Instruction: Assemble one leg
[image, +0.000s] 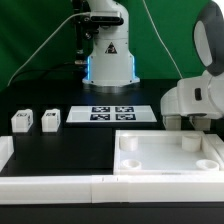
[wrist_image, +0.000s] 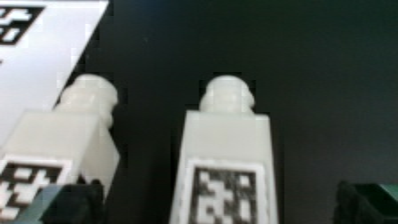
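Note:
Two white legs (image: 21, 121) (image: 49, 120) stand on the black table at the exterior view's left. My gripper (image: 187, 120) hangs at the exterior view's right, behind the large white panel (image: 150, 165), and its hand hides what is below it. In the wrist view two more legs lie side by side with tags facing up. One leg (wrist_image: 226, 150) lies between my open fingertips (wrist_image: 370, 200), which do not touch it. The other leg (wrist_image: 68, 140) lies beside it, partly behind the other fingertip. My gripper (wrist_image: 222, 205) is open and empty.
The marker board (image: 110, 113) lies mid-table; it also shows in the wrist view (wrist_image: 45, 50) beyond the legs. A white raised border (image: 50, 185) runs along the front and left edges. The robot base (image: 110, 50) stands at the back.

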